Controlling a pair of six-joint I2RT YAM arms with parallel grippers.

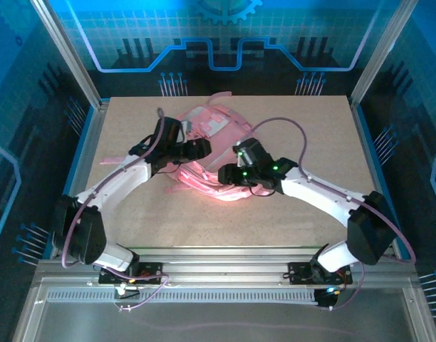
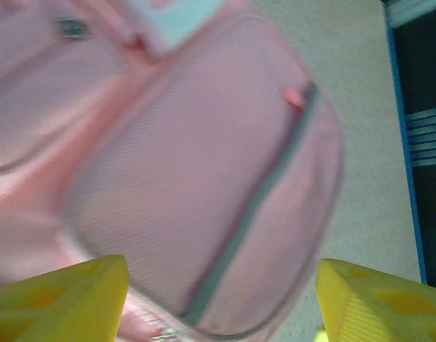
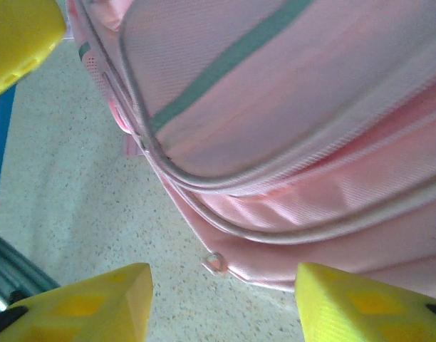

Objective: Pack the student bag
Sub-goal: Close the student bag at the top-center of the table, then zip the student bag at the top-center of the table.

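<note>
Student bag point(image 1: 204, 174) slumped mid-surface point(image 1: 275, 221), centre of the overhead frame. Left fingers point(image 2: 68, 299) spread wide over its zipped front pocket, gripping nothing. Right fingers point(image 3: 97, 303) parted beside its piped edge, likewise empty.

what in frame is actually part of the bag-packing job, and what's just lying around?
Job:
- large soft pink fabric backpack with front zip pocket

Not the job (fixtures):
- speckled beige tabletop
- grey aluminium frame rails
- blue-lit enclosure walls
</note>
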